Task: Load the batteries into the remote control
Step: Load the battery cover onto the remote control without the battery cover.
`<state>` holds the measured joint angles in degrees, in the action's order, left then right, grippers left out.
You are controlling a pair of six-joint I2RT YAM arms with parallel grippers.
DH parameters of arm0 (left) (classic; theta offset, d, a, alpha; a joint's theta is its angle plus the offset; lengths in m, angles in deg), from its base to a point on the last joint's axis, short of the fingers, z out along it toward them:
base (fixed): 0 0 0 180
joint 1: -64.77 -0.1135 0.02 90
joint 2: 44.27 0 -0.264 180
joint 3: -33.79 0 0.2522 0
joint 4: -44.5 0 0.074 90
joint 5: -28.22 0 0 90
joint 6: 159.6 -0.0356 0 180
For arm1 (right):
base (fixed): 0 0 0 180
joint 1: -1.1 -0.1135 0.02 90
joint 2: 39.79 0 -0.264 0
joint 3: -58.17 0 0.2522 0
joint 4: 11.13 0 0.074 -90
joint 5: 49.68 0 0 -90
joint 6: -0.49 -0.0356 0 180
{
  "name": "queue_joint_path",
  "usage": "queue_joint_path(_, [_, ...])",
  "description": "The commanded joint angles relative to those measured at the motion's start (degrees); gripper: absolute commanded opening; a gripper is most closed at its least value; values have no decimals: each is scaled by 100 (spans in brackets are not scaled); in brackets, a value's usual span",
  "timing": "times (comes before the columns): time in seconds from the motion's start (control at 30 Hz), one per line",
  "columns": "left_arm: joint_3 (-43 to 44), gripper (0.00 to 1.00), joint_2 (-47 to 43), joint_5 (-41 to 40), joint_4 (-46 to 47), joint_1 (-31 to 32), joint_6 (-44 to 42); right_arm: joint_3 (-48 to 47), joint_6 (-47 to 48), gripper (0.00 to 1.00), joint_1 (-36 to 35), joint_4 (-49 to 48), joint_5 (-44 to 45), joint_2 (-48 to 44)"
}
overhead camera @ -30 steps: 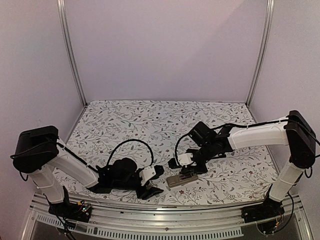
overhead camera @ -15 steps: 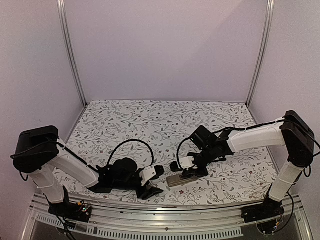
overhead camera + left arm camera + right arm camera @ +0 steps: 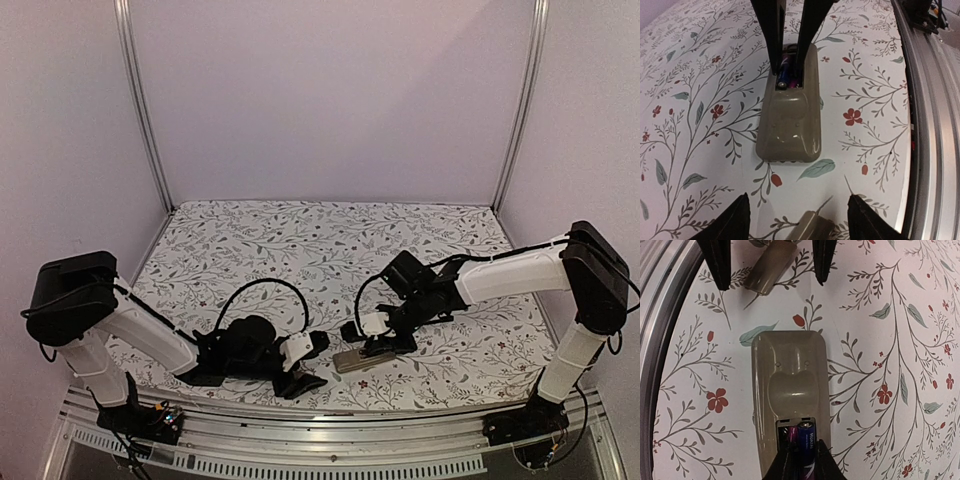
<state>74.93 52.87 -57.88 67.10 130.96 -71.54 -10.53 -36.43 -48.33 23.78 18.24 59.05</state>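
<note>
Already, two batteries side by side inside the remote control

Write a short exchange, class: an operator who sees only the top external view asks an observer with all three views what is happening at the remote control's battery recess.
Operator: Is a battery in the recess?
Observer: Yes. The right wrist view shows a dark battery lying in the open recess of the remote control, with a purplish cylinder beside it.
Operator: Is it held?
Observer: The right end effector has a finger on either side of the dark battery. I cannot tell whether they grip it.
Operator: And the cover?
Observer: The tan-grey cover piece lies between the open fingers of the left end effector, touching neither.
</note>
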Motion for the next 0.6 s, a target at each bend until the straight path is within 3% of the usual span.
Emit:
queue_joint_path(0.0, [92,66,96,23,-85,-69,-63,73,-26,16,47,114,42,8])
queue_joint_path(0.37, [174,67,201,30,-67,-24,-79,-85,-47,22,47,406,90,-292])
queue_joint_path(0.57, [-178,67,154,66,833,35,-235,-166,-394,35,46,325,-5,-648])
